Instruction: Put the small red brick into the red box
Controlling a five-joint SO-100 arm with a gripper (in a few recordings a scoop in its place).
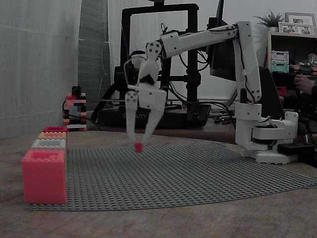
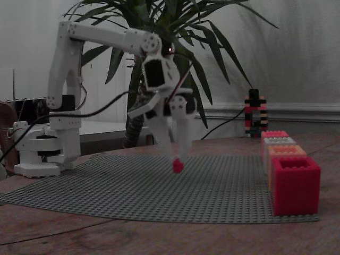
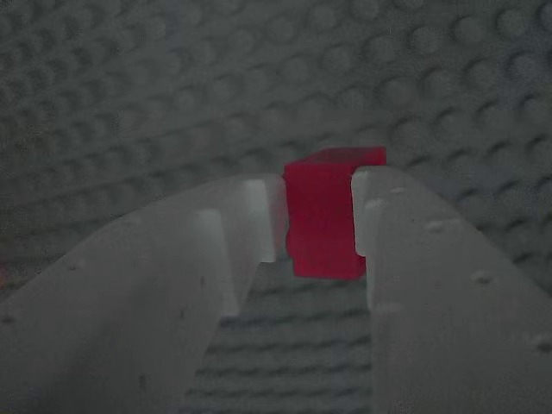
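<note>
Grey baseplate (image 1: 198, 173) in a fixed view, with the red box (image 1: 44, 176) at 9 o'clock from the gripper (image 1: 138, 140) — up close, the wrist view shows 2 fingertips pinching the small red brick (image 3: 326, 211) at its 9 and 3 o'clock.

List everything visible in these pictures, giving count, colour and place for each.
small red brick: one, red, between the gripper's fingertips
red box: one, red, front end of the row at the baseplate's edge
other boxes: three, grey, orange and pink, behind it
baseplate: one, grey, on the table
table: one, brown, under the baseplate
brick tower: one, black, red and white, beyond the row
plant: one, green, behind the arm
arm: one, white, base beside the baseplate
gripper: one, white, shut on the brick
</note>
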